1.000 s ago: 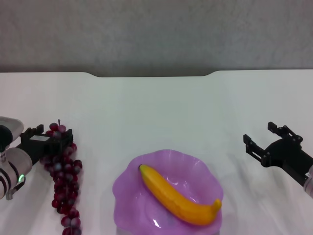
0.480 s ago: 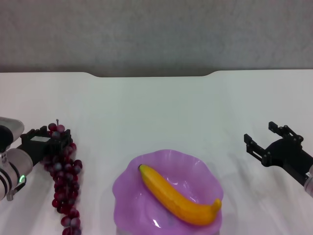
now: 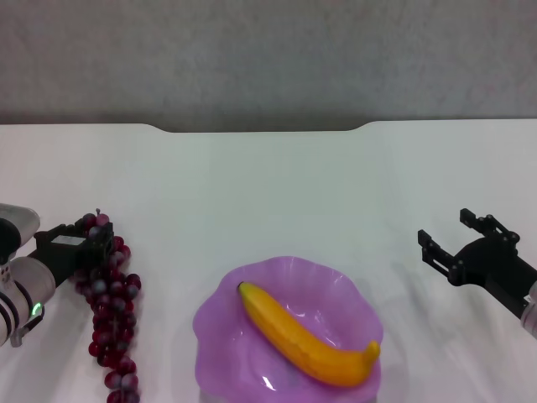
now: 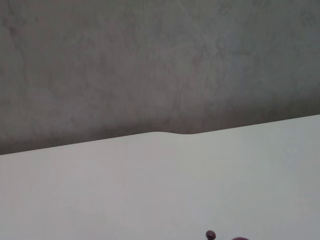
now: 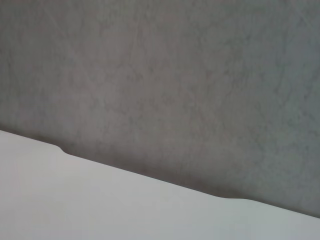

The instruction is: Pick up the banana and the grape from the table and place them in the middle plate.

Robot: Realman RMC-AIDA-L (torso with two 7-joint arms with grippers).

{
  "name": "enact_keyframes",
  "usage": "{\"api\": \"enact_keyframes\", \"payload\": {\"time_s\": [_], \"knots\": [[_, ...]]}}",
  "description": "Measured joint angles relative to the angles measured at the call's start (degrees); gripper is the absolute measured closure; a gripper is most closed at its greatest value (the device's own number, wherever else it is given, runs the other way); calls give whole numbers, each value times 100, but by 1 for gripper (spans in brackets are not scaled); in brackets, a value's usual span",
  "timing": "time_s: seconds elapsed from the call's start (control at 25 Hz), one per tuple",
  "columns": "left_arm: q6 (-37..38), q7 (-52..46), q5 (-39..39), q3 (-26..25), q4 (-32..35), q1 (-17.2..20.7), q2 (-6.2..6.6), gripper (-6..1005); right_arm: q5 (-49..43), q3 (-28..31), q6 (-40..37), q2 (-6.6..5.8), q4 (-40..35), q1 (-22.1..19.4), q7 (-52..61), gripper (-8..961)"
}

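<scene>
The banana [image 3: 306, 336] lies slantwise in the purple middle plate [image 3: 211, 323] at the near centre of the white table [image 3: 268, 185]. The grape [image 3: 109, 311] lies on the table to the left of the plate. My left gripper [image 3: 80, 242] sits over the top end of the bunch, and its fingers look closed on the upper berries. One berry [image 4: 210, 234] shows at the edge of the left wrist view. My right gripper [image 3: 445, 228] is open and empty, low over the table to the right of the plate.
The table's far edge has a notched recess [image 3: 260, 128] against a grey wall. The right wrist view shows only tabletop [image 5: 100, 210] and wall.
My left gripper's fingers have drawn closer together on the top of the grape and shifted slightly left and nearer, with the bunch's top following. The right arm, banana and plate have not moved.
</scene>
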Motion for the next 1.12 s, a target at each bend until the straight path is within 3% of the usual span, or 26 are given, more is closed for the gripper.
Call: {"api": "enact_keyframes", "payload": {"time_s": [0.2,1.12], "knots": [[0,0,-4,0,0,3,-2,576,0,-11,-3,0,8,2,0,166],[-259,-266,0,0,32,138,14,617,0,-15,-25,0,-8,-21,0,166]]}}
